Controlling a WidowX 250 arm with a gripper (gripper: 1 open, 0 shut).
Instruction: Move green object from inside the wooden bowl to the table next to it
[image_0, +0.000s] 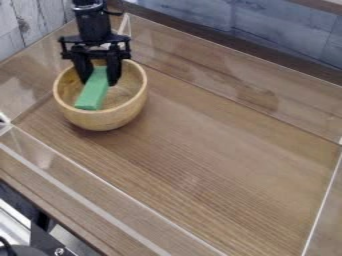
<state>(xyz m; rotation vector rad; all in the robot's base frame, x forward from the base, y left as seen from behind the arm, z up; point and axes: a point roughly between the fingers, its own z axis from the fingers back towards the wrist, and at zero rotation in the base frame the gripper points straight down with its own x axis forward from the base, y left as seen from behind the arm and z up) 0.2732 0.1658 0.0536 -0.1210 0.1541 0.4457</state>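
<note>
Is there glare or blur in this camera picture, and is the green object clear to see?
In the camera view, soft glare lies on the glossy table and its clear plastic walls; the whole picture is low in detail; the green object stands out brightly in the wooden bowl; the dark gripper hides its upper end.

I see a grey plank wall (267, 30) behind the work area, clear plastic barriers (80, 175) around it, under soft, even light.
</note>
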